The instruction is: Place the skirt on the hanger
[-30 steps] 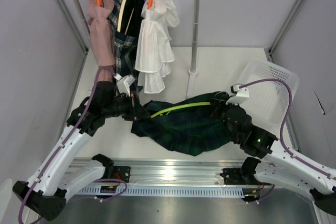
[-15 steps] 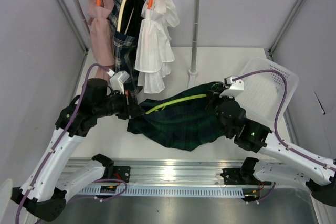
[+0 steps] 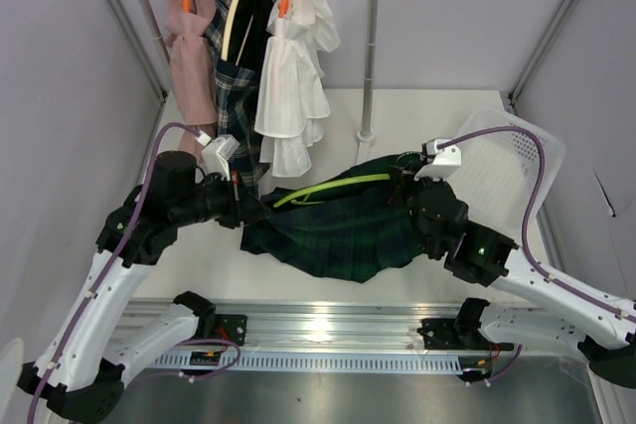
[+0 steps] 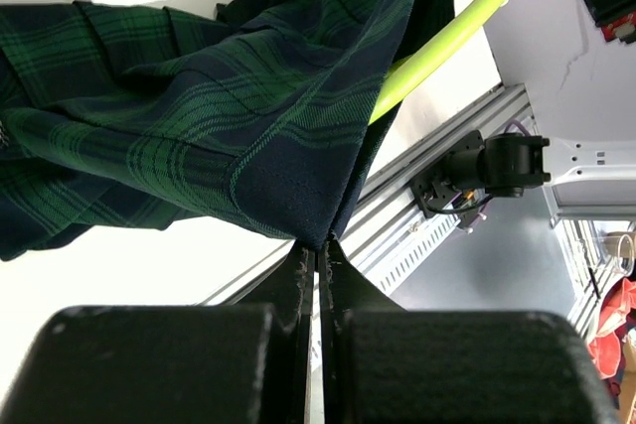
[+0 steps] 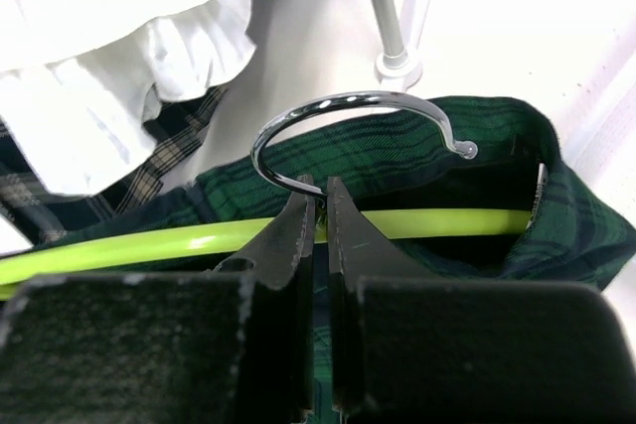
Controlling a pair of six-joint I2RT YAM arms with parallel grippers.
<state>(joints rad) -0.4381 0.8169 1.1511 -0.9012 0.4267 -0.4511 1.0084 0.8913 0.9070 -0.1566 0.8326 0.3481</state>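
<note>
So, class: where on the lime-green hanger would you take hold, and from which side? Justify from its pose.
At the neck, where the metal hook meets the hanger bar, from the right arm's side: the skirt wraps the bar's ends, the neck is bare. The right gripper is shut there.

Pale grey walls (image 3: 60, 96), white tabletop (image 3: 437, 121), metal clothes rack (image 3: 370, 57) at far edge, white basket (image 3: 517, 161) at right edge, aluminium rail (image 3: 328, 330) along near edge.
</note>
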